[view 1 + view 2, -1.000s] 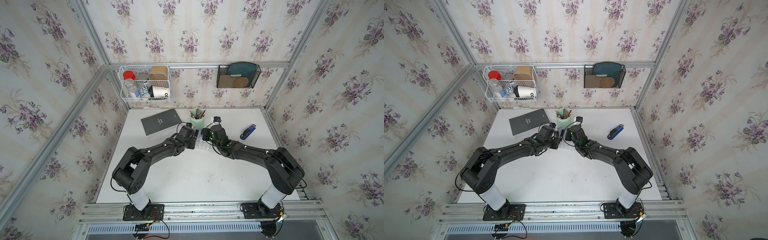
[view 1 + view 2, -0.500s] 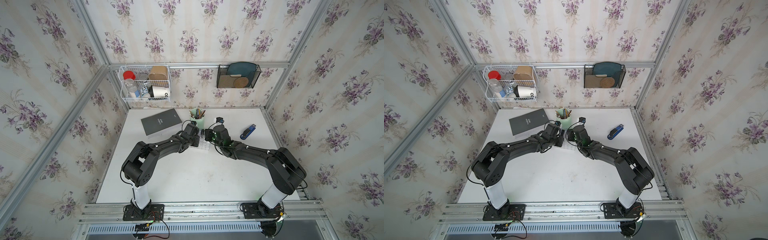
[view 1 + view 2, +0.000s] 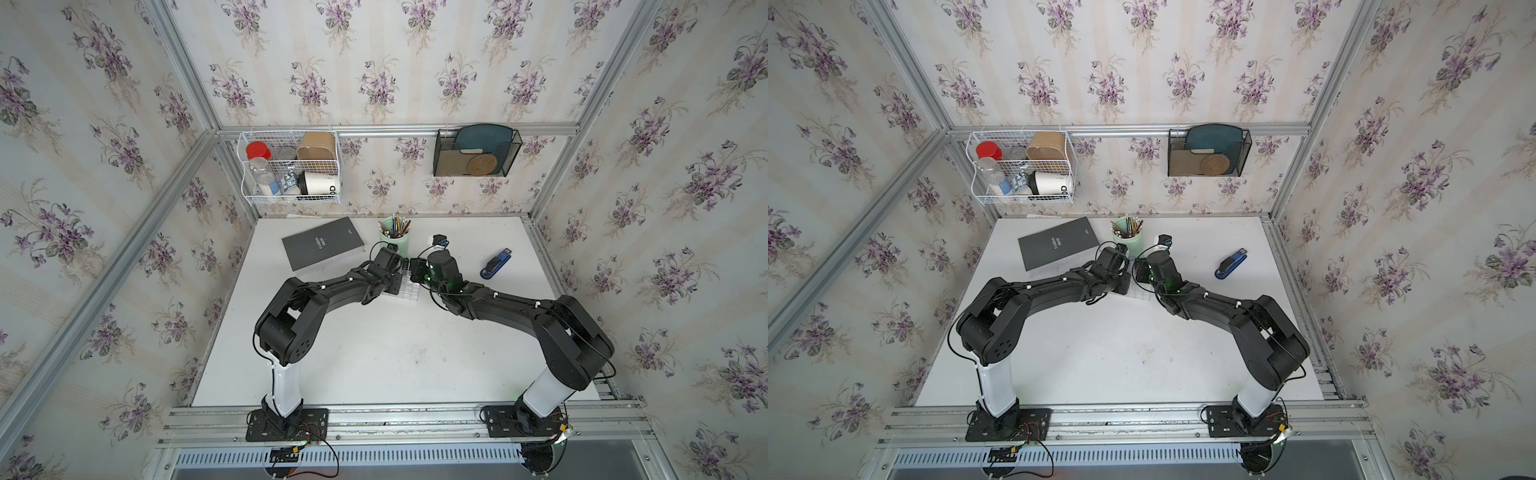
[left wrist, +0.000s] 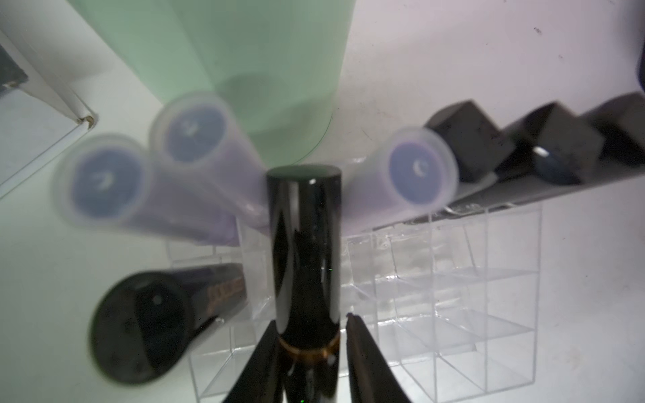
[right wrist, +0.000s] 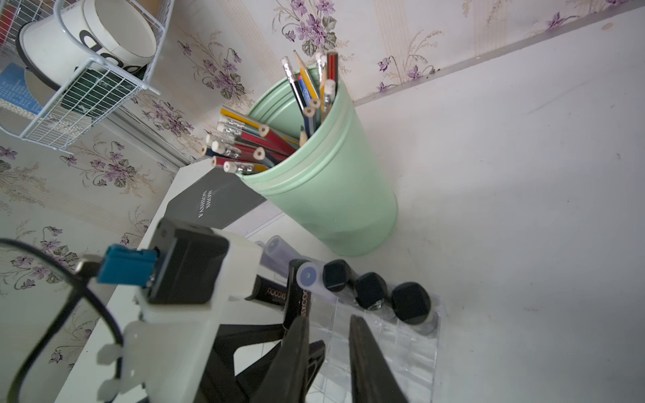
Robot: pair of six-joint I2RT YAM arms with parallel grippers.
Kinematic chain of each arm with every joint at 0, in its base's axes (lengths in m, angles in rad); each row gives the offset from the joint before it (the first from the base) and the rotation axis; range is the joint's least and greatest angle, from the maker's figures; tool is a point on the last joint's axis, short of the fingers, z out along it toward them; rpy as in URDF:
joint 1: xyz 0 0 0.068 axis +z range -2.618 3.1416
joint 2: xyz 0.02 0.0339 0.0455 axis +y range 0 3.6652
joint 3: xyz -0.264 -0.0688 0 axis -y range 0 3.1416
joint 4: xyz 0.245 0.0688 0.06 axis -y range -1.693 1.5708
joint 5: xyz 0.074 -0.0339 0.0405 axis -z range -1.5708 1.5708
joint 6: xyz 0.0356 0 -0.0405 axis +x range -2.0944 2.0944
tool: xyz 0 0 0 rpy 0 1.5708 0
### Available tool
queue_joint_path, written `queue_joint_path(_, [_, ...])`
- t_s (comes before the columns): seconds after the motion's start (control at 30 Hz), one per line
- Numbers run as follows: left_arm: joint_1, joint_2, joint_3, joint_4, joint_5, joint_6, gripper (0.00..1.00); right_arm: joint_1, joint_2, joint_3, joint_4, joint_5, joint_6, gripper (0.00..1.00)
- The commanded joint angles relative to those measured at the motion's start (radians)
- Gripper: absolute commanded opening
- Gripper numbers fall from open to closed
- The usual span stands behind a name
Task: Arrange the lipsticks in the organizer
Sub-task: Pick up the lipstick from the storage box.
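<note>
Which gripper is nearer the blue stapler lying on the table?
Right. The right gripper is over the clear plastic organizer, on the blue stapler's side; the left gripper sits farther away.

Both top views are looking steeply down over the whole tabletop (image 3: 374, 353); each wrist view is sitting close, sharing the organizer (image 4: 488, 296) and mint cup (image 5: 331, 209).

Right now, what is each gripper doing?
Left gripper: closing around a black lipstick.
Right gripper: open, holding nothing.
</note>
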Motion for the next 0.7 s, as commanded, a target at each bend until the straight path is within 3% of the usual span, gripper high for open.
queue_joint_path(0.0, [-0.001,0.008,0.001,-0.023,-0.012,0.019,0.28,-0.001,-0.008,-0.002,0.026,-0.008,0.004,0.26])
queue_joint_path(0.37, [0.0,-0.114,-0.033,0.005,0.078,0.013,0.12,-0.002,-0.029,0.002,-0.005,-0.087,0.01,0.26])
queue_joint_path(0.67, [0.028,-0.301,-0.242,0.223,0.282,0.053,0.06,-0.093,-0.13,0.03,-0.133,-0.383,0.116,0.41])
